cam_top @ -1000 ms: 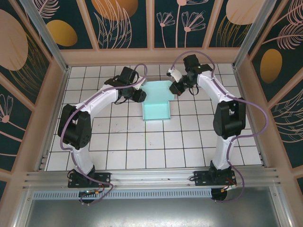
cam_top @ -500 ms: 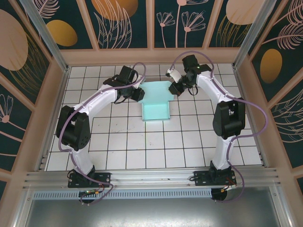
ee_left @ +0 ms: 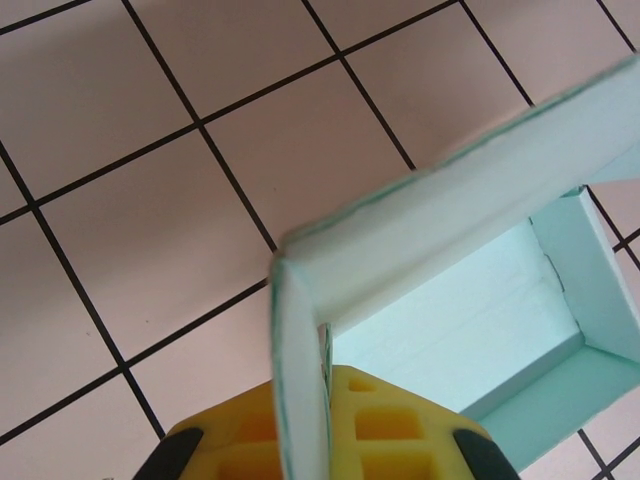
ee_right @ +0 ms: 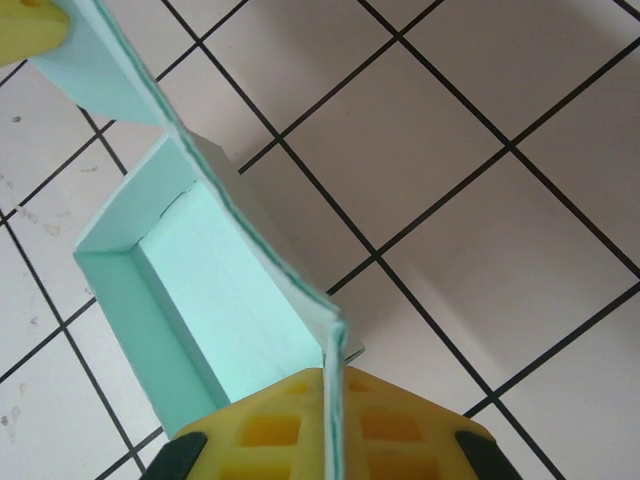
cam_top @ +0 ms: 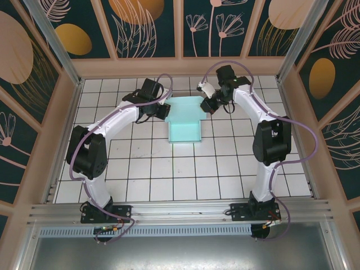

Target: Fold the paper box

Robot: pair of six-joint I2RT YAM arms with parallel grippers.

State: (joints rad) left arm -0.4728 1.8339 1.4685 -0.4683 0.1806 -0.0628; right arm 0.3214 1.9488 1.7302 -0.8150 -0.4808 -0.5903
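Note:
The pale mint-blue paper box (cam_top: 185,118) lies on the tiled floor at the far middle, half formed with raised walls and a lid flap at its far end. My left gripper (cam_top: 164,111) holds the box's far left corner. In the left wrist view its yellow pads (ee_left: 390,430) are pressed on a thin card flap (ee_left: 300,370), with the open box cavity (ee_left: 460,330) to the right. My right gripper (cam_top: 209,103) holds the far right corner. In the right wrist view its yellow pads (ee_right: 270,430) clamp a card wall edge (ee_right: 334,400) beside the box interior (ee_right: 200,290).
White floor tiles (cam_top: 180,174) with dark grout stretch between the box and the arm bases. Wooden frame rails (cam_top: 180,66) and patterned wall panels enclose the floor at the back and sides. A metal rail (cam_top: 180,211) runs along the near edge.
The left gripper has shifted slightly toward the far wall along the box's left corner. The box and the right gripper have hardly moved.

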